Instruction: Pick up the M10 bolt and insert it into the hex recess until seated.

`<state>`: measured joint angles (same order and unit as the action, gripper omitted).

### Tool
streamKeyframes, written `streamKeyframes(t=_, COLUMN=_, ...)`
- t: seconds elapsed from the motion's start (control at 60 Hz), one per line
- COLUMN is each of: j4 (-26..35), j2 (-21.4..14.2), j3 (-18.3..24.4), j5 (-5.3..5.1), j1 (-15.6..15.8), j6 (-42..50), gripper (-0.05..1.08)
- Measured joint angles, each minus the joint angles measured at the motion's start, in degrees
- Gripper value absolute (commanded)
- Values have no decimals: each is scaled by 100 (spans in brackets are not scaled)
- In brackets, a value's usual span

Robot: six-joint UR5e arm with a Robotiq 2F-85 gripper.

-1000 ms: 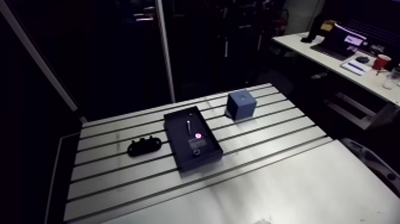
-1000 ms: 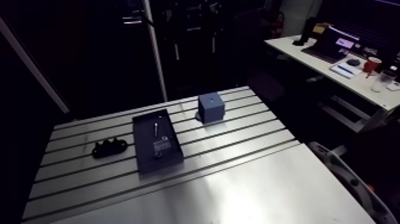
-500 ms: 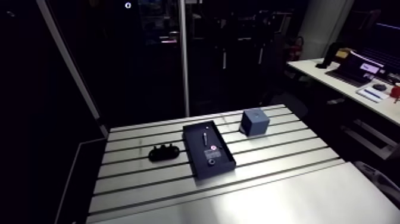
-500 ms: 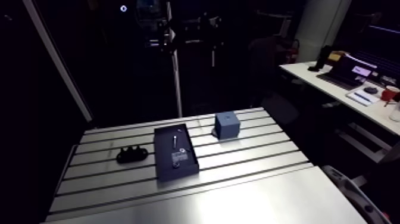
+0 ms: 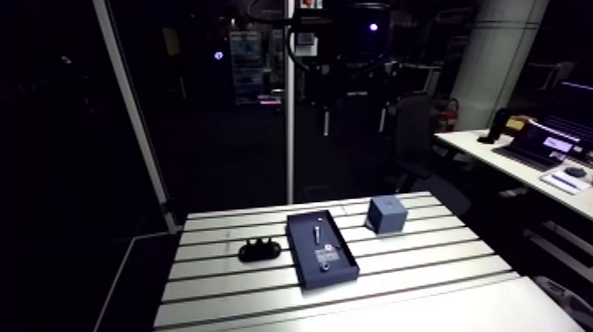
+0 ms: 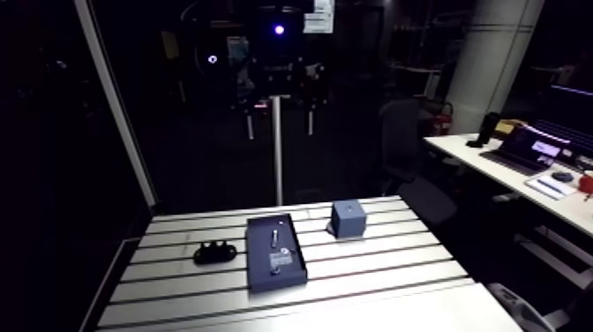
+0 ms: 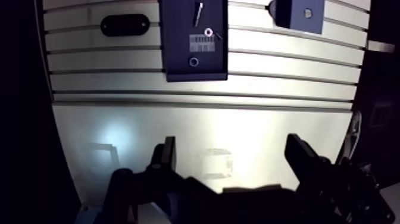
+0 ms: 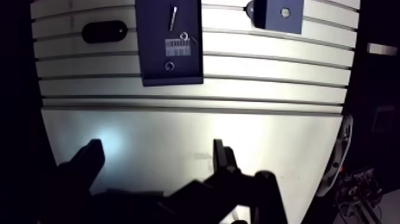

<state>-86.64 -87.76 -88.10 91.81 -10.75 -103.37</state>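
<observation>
Since the earlier frames the arm view had shifted as a whole, which was the camera's move; the things on the table (image 5: 424, 265) kept their places relative to one another. The M10 bolt (image 7: 198, 11) lay loose in the far end of a dark rectangular tray (image 7: 178, 59), well ahead of the gripper (image 7: 235, 156). The gripper's fingers (image 7: 168, 156) stood wide apart with nothing between them, above a smooth, bare stretch of tabletop.

Between the gripper and the tray's near rim ran an open band of smooth plate and then several slots, with nothing lying on it. Beside the tray on one side sat a black oval part (image 7: 125, 24), apart from it; on the other side stood a blue-grey cube (image 5: 386, 215), also clear of the tray. The table's side edges dropped into darkness close beyond both objects.

In the wrist view the cube was cut off by the frame edge, and the recess (image 7: 308, 12) on its top showed only as a small pale spot whose shape could not be made out. Nearer in the tray lay a label and two small round pieces, possibly a washer and a nut.
</observation>
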Motion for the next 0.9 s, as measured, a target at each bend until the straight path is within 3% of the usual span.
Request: streamKeyframes(t=0.9, j4=-43, j2=-23, j3=243, j5=-112, j1=74, j6=49, gripper=1)
